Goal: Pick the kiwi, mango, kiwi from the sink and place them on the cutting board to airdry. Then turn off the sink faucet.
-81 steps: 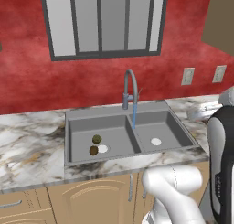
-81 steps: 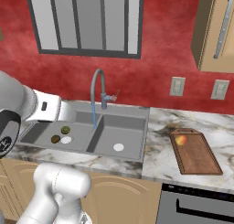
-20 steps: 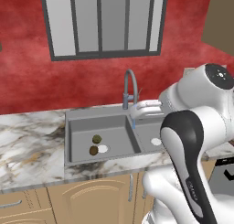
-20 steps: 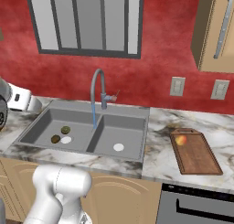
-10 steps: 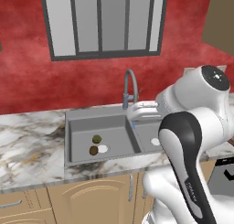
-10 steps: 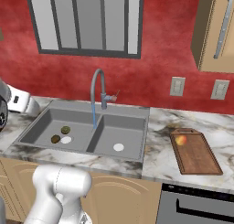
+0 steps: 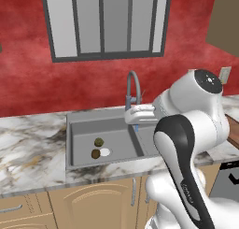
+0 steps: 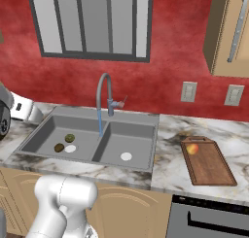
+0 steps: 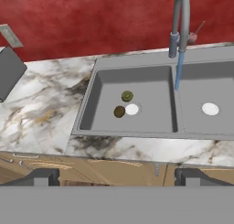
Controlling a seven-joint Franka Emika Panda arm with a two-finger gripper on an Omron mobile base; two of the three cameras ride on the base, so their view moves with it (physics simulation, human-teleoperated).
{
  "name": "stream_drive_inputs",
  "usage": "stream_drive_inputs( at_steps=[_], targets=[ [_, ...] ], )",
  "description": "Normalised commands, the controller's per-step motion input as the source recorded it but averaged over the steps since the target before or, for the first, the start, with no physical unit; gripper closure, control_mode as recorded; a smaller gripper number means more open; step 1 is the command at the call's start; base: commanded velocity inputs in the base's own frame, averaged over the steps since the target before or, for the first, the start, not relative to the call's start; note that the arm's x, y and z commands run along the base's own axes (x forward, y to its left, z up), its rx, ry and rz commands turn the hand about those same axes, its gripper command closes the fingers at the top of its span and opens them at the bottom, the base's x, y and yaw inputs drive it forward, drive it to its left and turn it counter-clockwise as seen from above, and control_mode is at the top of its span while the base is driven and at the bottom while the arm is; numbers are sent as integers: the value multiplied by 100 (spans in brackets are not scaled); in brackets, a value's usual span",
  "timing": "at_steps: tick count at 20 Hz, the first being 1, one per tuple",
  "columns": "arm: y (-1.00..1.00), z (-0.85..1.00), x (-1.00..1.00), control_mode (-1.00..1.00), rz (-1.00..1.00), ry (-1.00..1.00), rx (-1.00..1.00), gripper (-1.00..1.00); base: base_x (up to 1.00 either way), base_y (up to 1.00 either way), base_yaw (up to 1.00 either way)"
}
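Overhead, end effector (image 9: 117, 175) wide open, empty, above marble counter (image 9: 41, 109) and grey sink (image 9: 137, 63); red wall (image 9: 91, 17) behind.

Kiwis (image 9: 123, 104) in sink (image 9: 137, 63) left basin; mango (image 8: 193, 148) on cutting board (image 8: 210, 164)

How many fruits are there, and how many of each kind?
Kiwis: 2, an olive-green kiwi and a brown kiwi, both in the left basin of the sink
Mangoes: 1, the mango on the cutting board
Total: 3 fruits
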Motion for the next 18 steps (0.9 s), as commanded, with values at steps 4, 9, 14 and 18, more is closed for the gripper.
stream_drive_inputs(
  at_steps=[4,9,14,18],
  targets=[
    [5,-27,26,-100,-4,5,0,-100,0,0,0],
    [8,-33,30,-100,-4,6,0,-100,0,0,0],
    [10,-20,29,-100,0,2,0,-100,0,0,0],
    [20,-19,35,-100,0,2,0,-100,0,0,0]
  ],
)
